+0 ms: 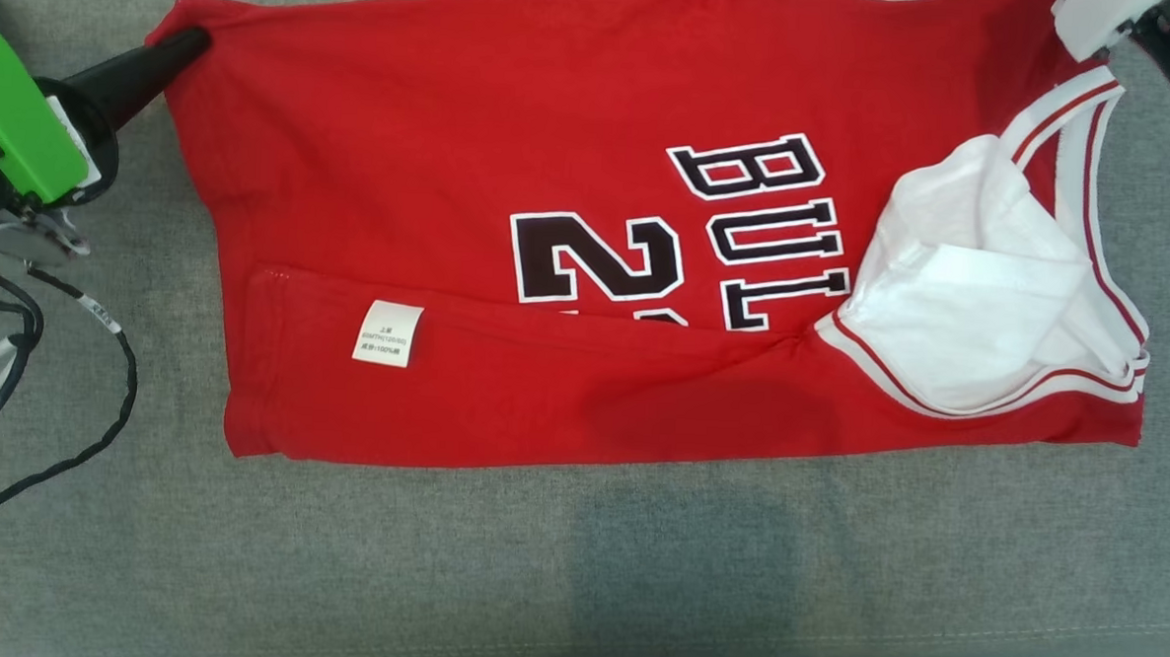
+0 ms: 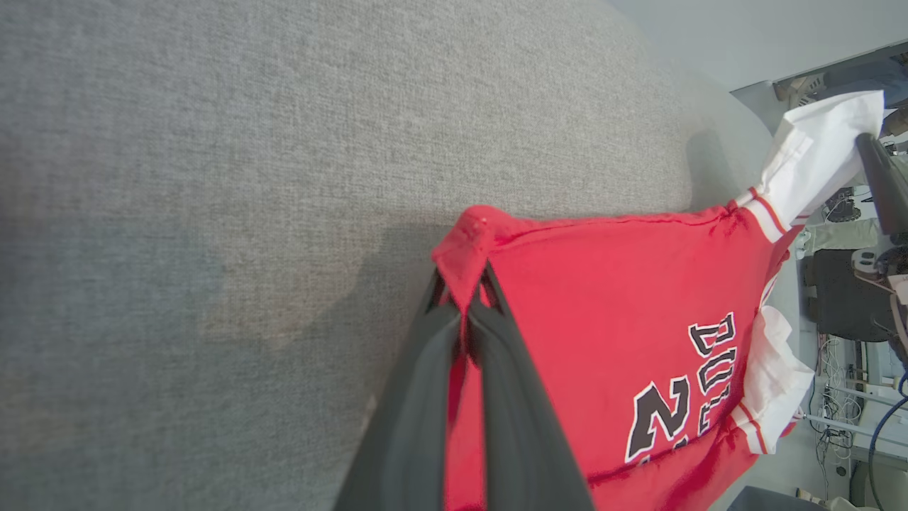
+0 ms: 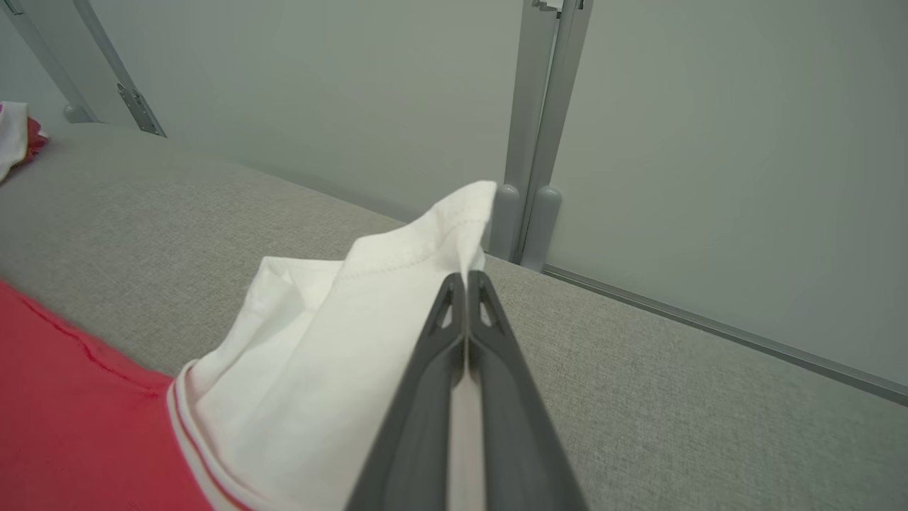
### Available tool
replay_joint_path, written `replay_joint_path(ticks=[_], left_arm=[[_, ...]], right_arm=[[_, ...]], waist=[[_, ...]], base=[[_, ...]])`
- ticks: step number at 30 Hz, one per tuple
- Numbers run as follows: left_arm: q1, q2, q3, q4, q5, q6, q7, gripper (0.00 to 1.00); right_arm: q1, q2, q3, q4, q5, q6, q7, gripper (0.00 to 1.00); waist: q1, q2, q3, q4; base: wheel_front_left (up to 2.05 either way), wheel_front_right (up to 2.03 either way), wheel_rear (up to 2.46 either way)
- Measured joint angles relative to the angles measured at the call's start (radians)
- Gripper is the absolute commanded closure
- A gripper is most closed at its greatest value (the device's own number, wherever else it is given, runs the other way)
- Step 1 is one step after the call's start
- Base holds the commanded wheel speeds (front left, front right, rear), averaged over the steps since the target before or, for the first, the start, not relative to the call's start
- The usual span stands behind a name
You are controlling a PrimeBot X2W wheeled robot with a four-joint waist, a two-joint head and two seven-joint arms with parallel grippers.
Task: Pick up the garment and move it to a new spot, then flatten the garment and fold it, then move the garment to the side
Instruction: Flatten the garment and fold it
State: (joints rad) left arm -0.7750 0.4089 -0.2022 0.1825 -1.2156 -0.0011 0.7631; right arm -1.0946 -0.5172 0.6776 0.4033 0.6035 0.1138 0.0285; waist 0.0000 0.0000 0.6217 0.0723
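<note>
The red garment (image 1: pixel 593 141) lies spread on the grey padded surface (image 1: pixel 575 565), one long edge folded over its printed front. The left pincer (image 2: pixel 464 301) is clamped on the garment's hem corner, and the right pincer (image 3: pixel 467 280) on its white sleeve (image 3: pixel 340 341). The fold hides part of the lettering. The left arm slants in towards the hem.

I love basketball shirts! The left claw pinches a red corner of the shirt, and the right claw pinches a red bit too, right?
Not quite. The left claw does pinch a red corner of the shirt, but the right claw pinches a white bit, not a red one; the right wrist view shows it.
</note>
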Motion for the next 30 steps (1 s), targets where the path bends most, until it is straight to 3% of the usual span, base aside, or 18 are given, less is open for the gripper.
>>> replay_joint_path(ticks=[14,30], left_arm=[[0.155,0.008,0.018,0.003,0.03,-0.062,-0.105,1.0],[0.388,-0.031,0.028,-0.033,0.061,-0.09,-0.27,1.0]], right_arm=[[0.226,-0.026,-0.024,-0.074,0.023,-0.004,-0.175,1.0],[0.592,-0.052,-0.03,-0.208,0.072,-0.1,-0.257,1.0]], waist=[[0.0,0.0,-0.105,-0.036],[-0.0001,0.0,-0.235,-0.034]], base=[[0.0,0.0,0.0],[0.0,0.0,0.0]])
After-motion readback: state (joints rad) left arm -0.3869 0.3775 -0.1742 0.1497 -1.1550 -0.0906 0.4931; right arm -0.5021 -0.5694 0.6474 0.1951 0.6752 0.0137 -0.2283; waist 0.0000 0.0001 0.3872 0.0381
